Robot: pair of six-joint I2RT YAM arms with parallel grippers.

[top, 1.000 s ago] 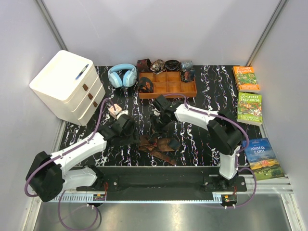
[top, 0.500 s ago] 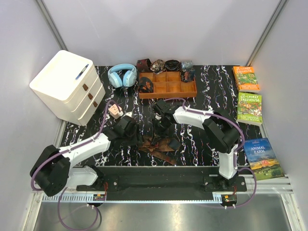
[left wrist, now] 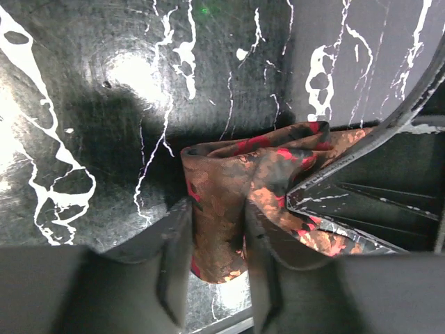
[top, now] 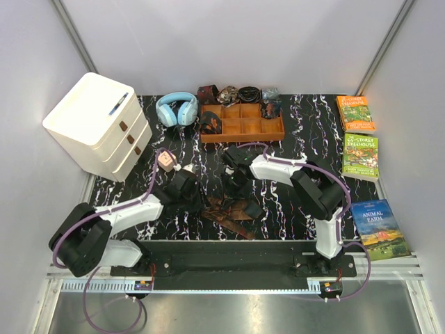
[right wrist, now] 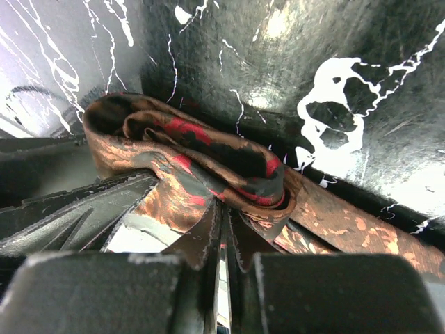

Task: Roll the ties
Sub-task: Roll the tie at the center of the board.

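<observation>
A dark brown tie with a reddish-tan pattern lies bunched on the black marble table, between the two arms. My left gripper is at its left end. In the left wrist view the left gripper has its fingers pressed on both sides of a fold of the tie. My right gripper is over the tie's far side. In the right wrist view the right gripper is shut, pinching a rolled-up layer of the tie.
An orange-brown wooden tray with compartments stands at the back, rolled fabric in two of them and more rolls behind it. Blue headphones and a white drawer unit are back left. Three books lie along the right edge.
My left arm has reached rightward to the tie's left end and its jaws have narrowed onto a fold. The right gripper has stayed shut on the tie, shifting slightly.
</observation>
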